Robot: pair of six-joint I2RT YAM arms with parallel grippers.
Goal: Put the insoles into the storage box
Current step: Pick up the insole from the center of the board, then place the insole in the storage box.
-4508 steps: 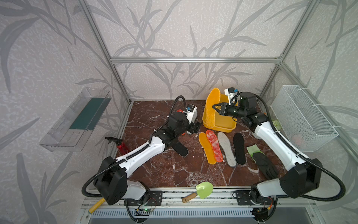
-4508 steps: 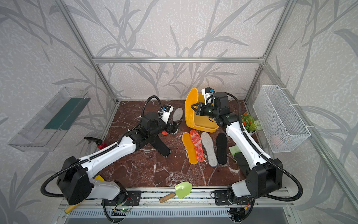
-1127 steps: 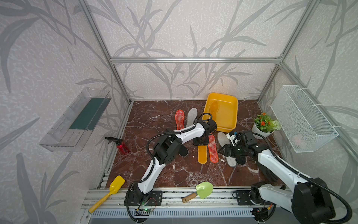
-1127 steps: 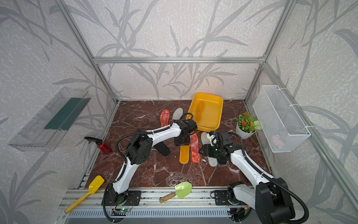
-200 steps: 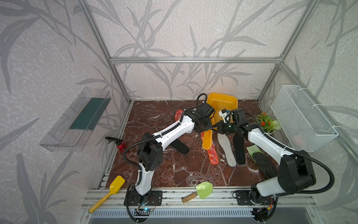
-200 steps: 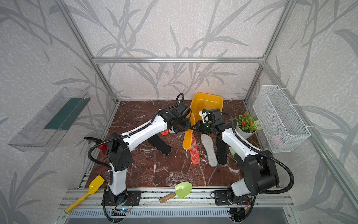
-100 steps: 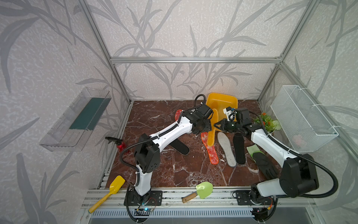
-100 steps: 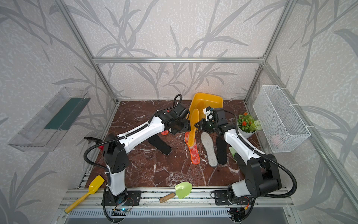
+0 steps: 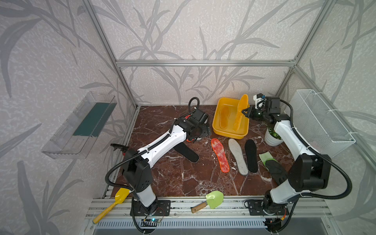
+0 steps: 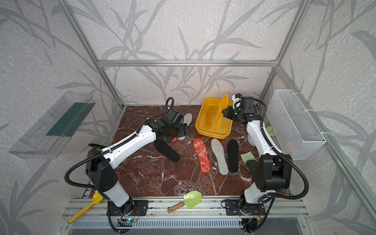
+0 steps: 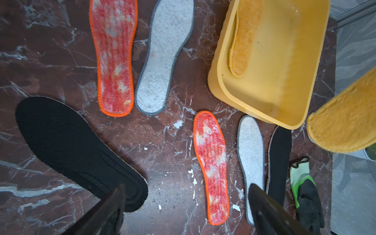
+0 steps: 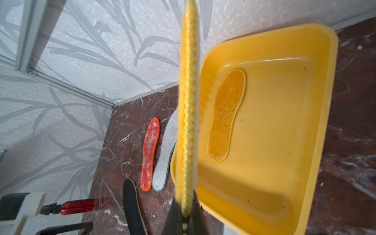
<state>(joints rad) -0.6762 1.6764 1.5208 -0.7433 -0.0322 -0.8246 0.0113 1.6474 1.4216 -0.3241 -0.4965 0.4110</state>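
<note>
Pale grey wallpaper (image 9: 193,30) with darker leafy branches is covering the back and side walls. A silver aluminium frame (image 9: 203,63) is running up the corners and across the back. Dark red marble (image 9: 183,175) with white veins is forming the floor. A clear plastic bin (image 9: 67,144) is hanging on one side wall, a white wire basket (image 9: 321,120) opposite. Soft light is filling the space.

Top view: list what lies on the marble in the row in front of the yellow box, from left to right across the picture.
From the left: slanted black insole → red-white insole → grey felt insole → straight black insole → green-black glove.
</note>
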